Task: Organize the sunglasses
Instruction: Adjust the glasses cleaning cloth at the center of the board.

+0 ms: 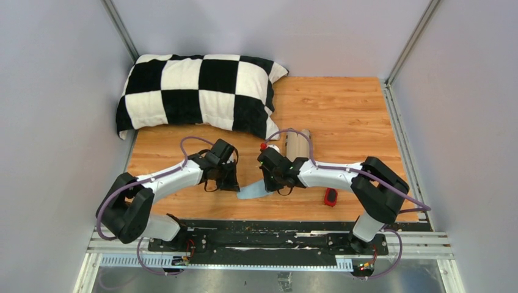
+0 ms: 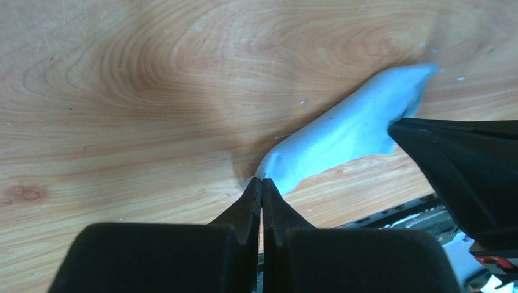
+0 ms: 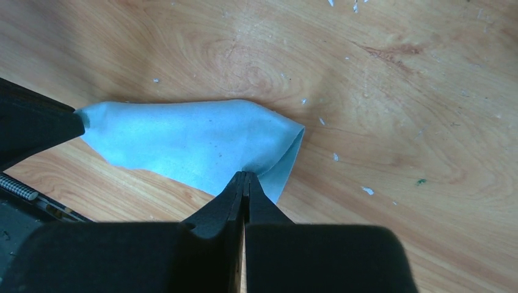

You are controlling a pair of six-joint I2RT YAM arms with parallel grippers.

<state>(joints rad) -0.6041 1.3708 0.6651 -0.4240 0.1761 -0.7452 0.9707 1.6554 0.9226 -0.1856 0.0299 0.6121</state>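
The sunglasses [image 1: 330,197], red-framed with dark lenses, lie on the wooden table to the right of both grippers, untouched. A light blue cloth [image 1: 253,191] stretches between the two grippers near the table's front edge. My left gripper [image 1: 236,185] is shut, pinching the left end of the cloth [image 2: 342,137]; its own tips [image 2: 262,182] meet at the fabric's edge. My right gripper [image 1: 269,185] is shut on the folded right end of the cloth [image 3: 189,137], tips [image 3: 246,176] closed on the fold. The sunglasses are out of both wrist views.
A black-and-white checkered pillow [image 1: 198,91] fills the back left. A tan oblong case [image 1: 298,144] lies behind the right wrist. The table's front edge and the black base rail [image 1: 269,235] run just below the cloth. Grey walls enclose the sides.
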